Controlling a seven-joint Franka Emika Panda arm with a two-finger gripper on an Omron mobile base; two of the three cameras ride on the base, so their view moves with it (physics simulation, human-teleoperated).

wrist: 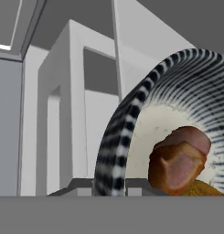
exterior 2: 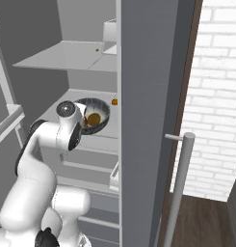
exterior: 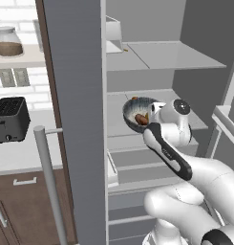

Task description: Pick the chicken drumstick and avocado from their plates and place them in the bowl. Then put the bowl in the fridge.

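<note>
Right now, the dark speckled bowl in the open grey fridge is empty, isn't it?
Not empty. The hand view shows the reddish-brown chicken drumstick and the yellow-orange avocado lying inside the dark speckled bowl. It is indeed inside the open grey fridge, held at the gripper.

The light is even and flat, with no visible lamp and no glare anywhere. The fridge [exterior: 75, 119] door face reads as a dull mid-grey slab, while its shelves are paler and the back corners sink into soft darker grey. Shadows are faint, with no hard edges under the bowl [exterior: 135, 111]. The brick wall [exterior 2: 218, 96] is the brightest patch from the right base view. Everything has a smooth rendered look, slightly soft and low in detail, with jagged edges along the handle [exterior 2: 179, 188]. Up close in the hand view, the bowl's stripes blur and shimmer, and the chicken drumstick [wrist: 179, 160] looks blocky.
</note>
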